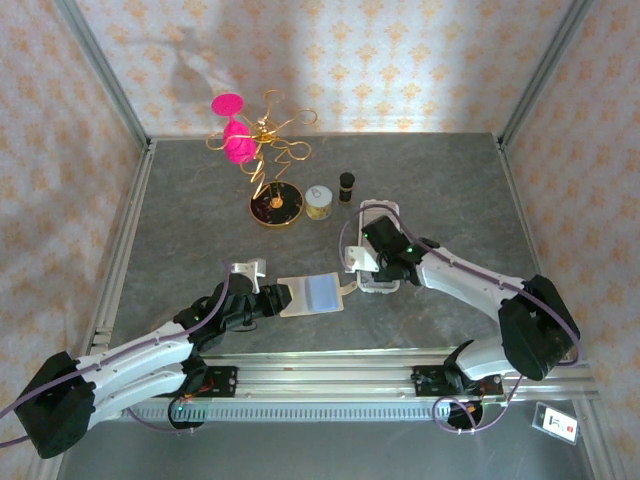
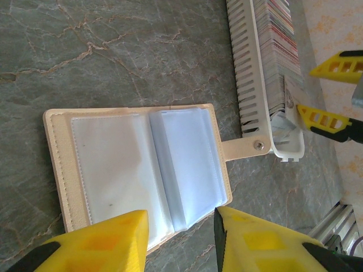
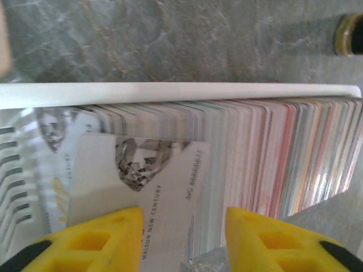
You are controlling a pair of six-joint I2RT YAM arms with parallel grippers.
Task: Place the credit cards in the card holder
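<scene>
Credit cards (image 3: 266, 153) are standing packed on edge in the long white ribbed case (image 3: 170, 90). One whitish card with a diamond print (image 3: 147, 181) is sitting tilted in front of the row, facing the right gripper (image 3: 181, 218). That gripper's jaws are standing partly apart, one on each side of the card's lower part, and they do not seem to be clamping it.

The step in hand looks like drawing this single card. The jaws should close squarely on its free edge and catch no neighbour. The card should then be lifted along the ribs rather than across them, so the row stays put.

The card holder (image 2: 136, 170) is lying open and flat on the tabletop (image 2: 113, 56), clear sleeves up, with its snap tab (image 2: 244, 148) just beside the case's end. The left gripper (image 2: 181, 218) is sitting at the holder's near edge with its jaws partly apart. Whether the tips are pressing the cover down is hard to tell. Pinning it would help, since a sleeve mouth needs a steady target.

The right arm is reaching in from the right base, elbow bent, with its wrist over the case. The left arm is lying low and stretched along the tabletop toward the holder.
</scene>
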